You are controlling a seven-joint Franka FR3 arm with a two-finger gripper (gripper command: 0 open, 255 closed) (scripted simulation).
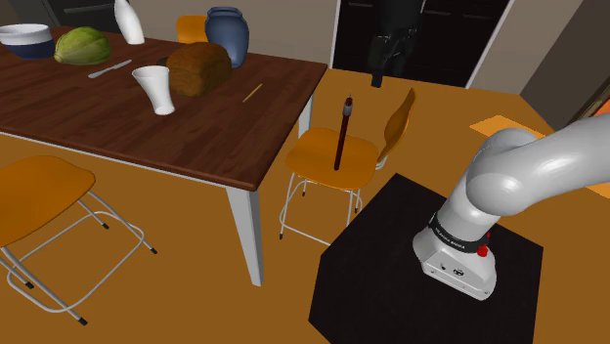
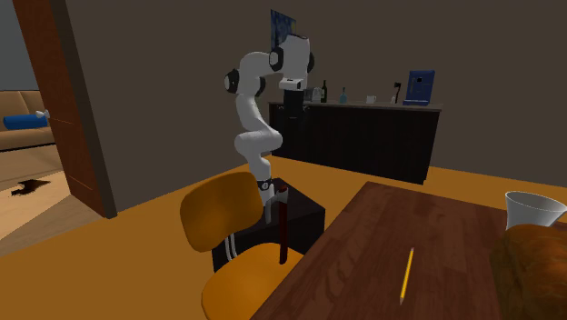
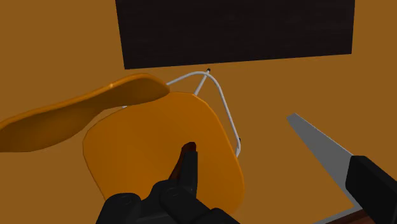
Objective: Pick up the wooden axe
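**Dark-red axe upright on the chair, hand high above**

We find the axe (image 1: 341,132) standing on end on the orange chair (image 1: 313,156), its long axis vertical. In the shoulder view it lies at seven o'clock from the gripper (image 1: 384,70), which hangs well above it, fingers spread and clasping nothing. In the wrist view we look almost straight down the haft, so we judge the coming move to be a descent along that axis. The chair sits at three o'clock of the brown table (image 1: 117,107), on an orange-brown floor (image 1: 196,293).
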